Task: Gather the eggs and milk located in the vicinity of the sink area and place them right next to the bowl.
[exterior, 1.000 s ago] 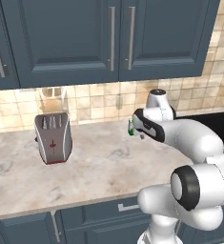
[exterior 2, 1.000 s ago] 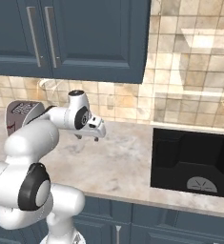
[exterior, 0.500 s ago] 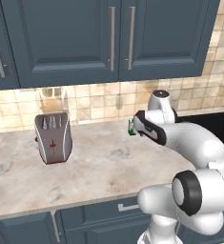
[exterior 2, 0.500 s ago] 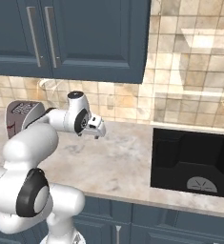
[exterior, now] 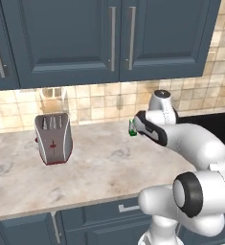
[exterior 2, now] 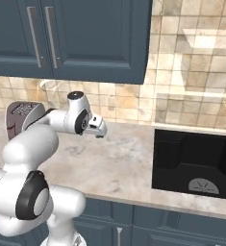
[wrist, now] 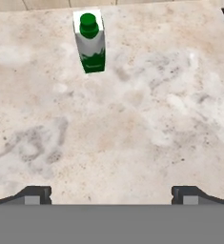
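Milk carton point(wrist: 91, 42) (white, green cap) stands upright on the marble counter point(exterior: 99, 162) near the backsplash, unchanged; the arm has swung slightly away from it. Fingers point(wrist: 33, 194) spread wide, empty, well short of it. Toaster point(exterior: 53, 138) left, black sink point(exterior 2: 196, 166) right, partly cut off.

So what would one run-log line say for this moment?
gripper: open, holding nothing | milk carton: upright on counter, ahead of fingers | sink: to the right

Arm point(exterior: 190, 136) slightly back (wrist turned)
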